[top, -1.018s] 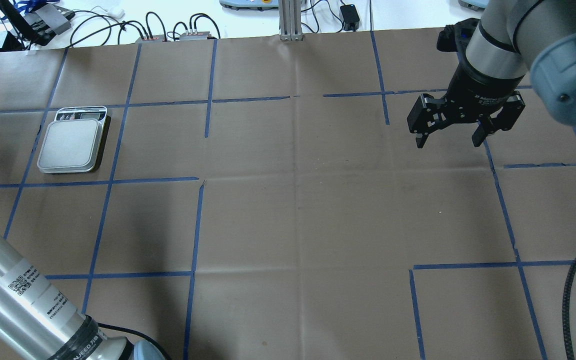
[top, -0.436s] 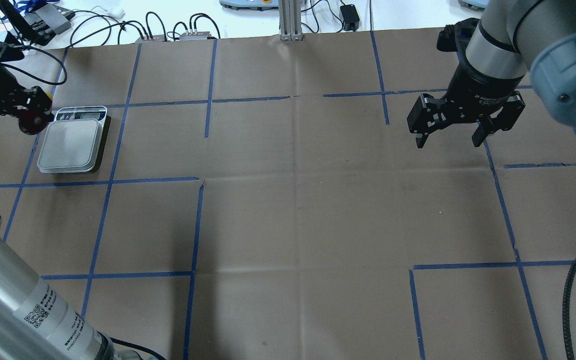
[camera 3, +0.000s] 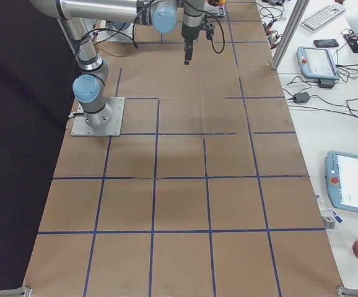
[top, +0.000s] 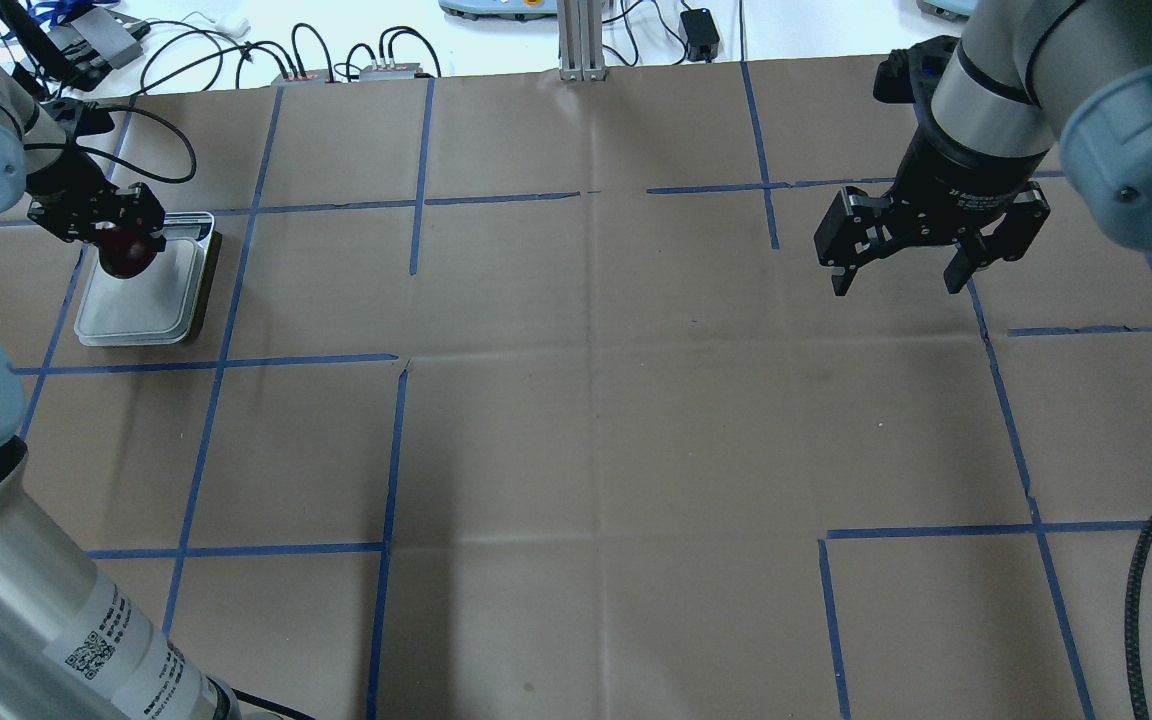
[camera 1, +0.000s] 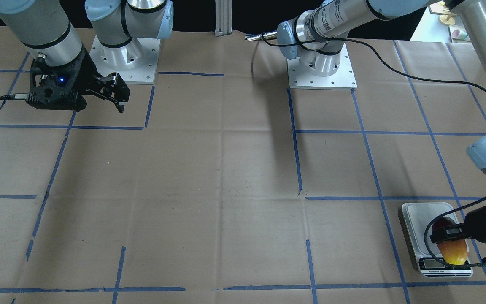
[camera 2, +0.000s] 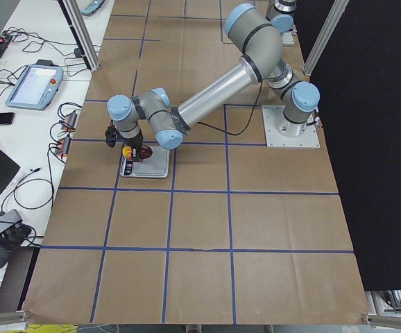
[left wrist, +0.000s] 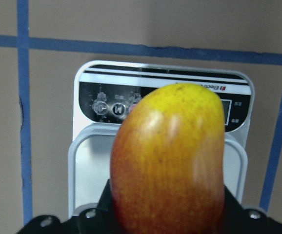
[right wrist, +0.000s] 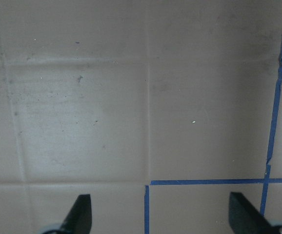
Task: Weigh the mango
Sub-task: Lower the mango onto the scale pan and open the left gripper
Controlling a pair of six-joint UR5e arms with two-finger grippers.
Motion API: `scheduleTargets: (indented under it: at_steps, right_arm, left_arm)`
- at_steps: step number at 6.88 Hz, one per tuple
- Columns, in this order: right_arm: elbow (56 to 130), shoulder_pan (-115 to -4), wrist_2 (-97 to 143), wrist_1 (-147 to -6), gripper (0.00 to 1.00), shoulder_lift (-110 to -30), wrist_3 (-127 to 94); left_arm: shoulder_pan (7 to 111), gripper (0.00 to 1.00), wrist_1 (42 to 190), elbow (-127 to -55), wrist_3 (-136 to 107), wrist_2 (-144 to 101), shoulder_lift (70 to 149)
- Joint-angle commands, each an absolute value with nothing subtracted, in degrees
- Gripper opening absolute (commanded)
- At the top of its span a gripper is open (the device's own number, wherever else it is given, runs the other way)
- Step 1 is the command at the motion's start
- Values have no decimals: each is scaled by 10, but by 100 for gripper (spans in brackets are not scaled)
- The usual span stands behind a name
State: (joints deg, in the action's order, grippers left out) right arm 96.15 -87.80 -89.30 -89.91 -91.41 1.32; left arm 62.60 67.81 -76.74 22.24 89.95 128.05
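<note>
The mango (left wrist: 170, 161), dark red to yellow, is held in my left gripper (top: 111, 232), which is shut on it. It hangs over the far part of the white kitchen scale (top: 136, 310), above the platform and display panel (left wrist: 107, 97). I cannot tell whether it touches the scale. The mango also shows in the front-facing view (camera 1: 454, 252) over the scale (camera 1: 420, 215) and in the left view (camera 2: 130, 152). My right gripper (top: 901, 275) is open and empty above the paper at the far right; its fingertips (right wrist: 80, 214) frame bare paper.
Brown paper with blue tape lines covers the table (top: 586, 400). Cables and small boxes (top: 336, 65) lie beyond the far edge. A metal post (top: 576, 40) stands at the far middle. A black cable (top: 1151, 560) hangs at the near right.
My left gripper has come in from the left edge and moved right with the mango, from beside the scale to over it. The right arm has not moved.
</note>
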Motion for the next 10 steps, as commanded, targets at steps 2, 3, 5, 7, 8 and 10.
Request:
scheduleTargets:
  at_steps: [2, 3, 5, 7, 8, 10]
  right_arm:
    - [962, -878, -893, -899, 100, -914, 13]
    - [962, -878, -893, -899, 100, -915, 13]
    - [962, -878, -893, -899, 100, -914, 13]
    - [962, -878, -893, -899, 100, -914, 13]
    - [962, -878, -893, -899, 100, -914, 13]
    - [962, -878, -893, -899, 100, -914, 13]
  left_arm:
    - [624, 53, 684, -785, 217, 906, 1271]
    - [623, 58, 695, -785, 217, 905, 1269]
    - [622, 100, 693, -776, 218, 914, 1257]
    - [624, 100, 704, -782, 215, 913, 1190]
    - [631, 100, 745, -780, 188, 911, 1159]
    - [677, 100, 834, -783, 103, 904, 1078]
